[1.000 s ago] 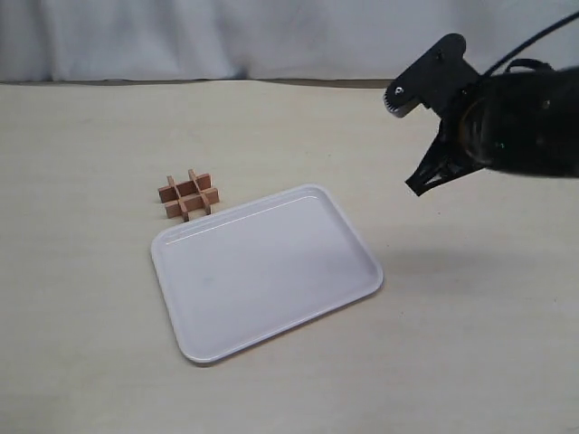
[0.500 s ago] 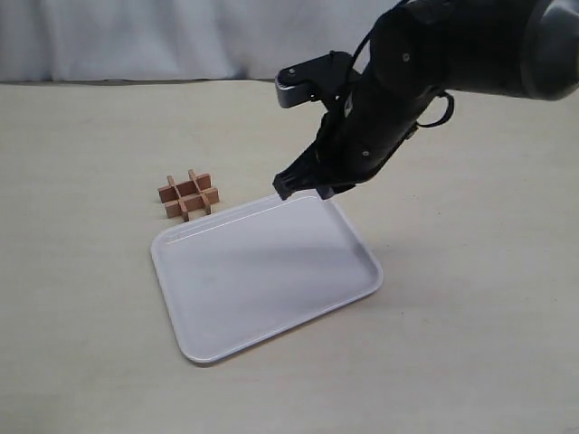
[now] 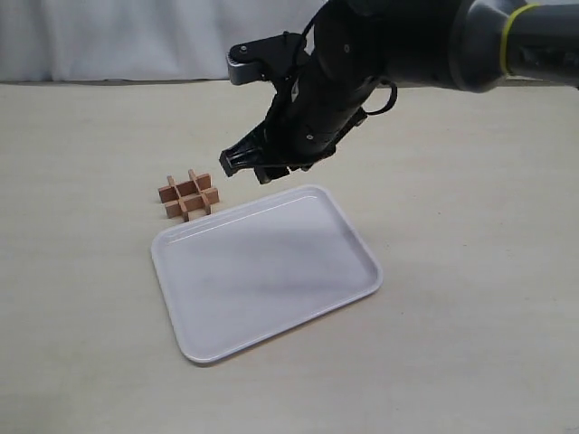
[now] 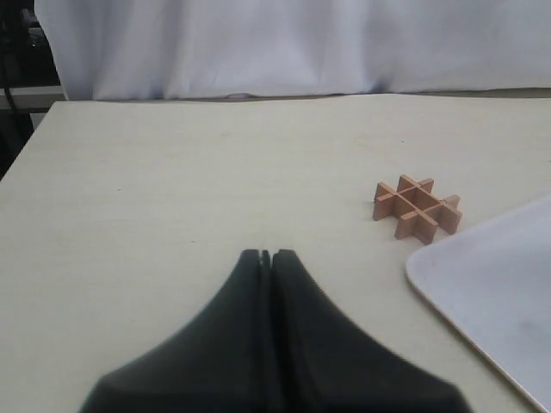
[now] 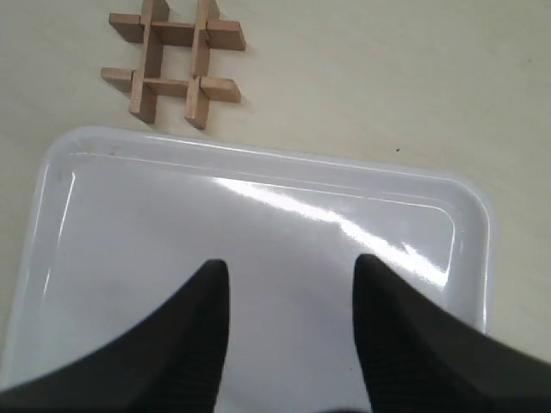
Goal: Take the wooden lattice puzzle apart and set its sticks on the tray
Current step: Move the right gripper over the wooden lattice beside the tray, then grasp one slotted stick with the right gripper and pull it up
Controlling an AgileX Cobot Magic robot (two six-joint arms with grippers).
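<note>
- The right gripper has its two black fingers spread apart with nothing between them; in the right wrist view the white of the tray shows through the gap.
- The fingertips point down and hang in the air above the far edge of the tray; they touch neither tray nor wood.
- The left gripper has its dark fingers pressed flat together, tip to tip, with nothing caught between them; it sits high over bare tabletop.
- The small reddish-brown wooden lattice puzzle lies flat on the table just past the tray's far left corner, close to the rim but with a thin strip of table between; it is to the left of the right gripper's fingers and below them.
- Its four notched sticks are interlocked in a hash shape; the wrist views show the short ends jutting out on every side.
- The large white rectangular plastic tray with rounded corners and a low rim sits near the middle of the scene, turned at a slant; a glare streak runs across its floor.
- The black right arm reaches in from the far right and crosses the middle; a yellow band rings it further back.
- The pale beige tabletop runs back to a white cloth backdrop.
</note>
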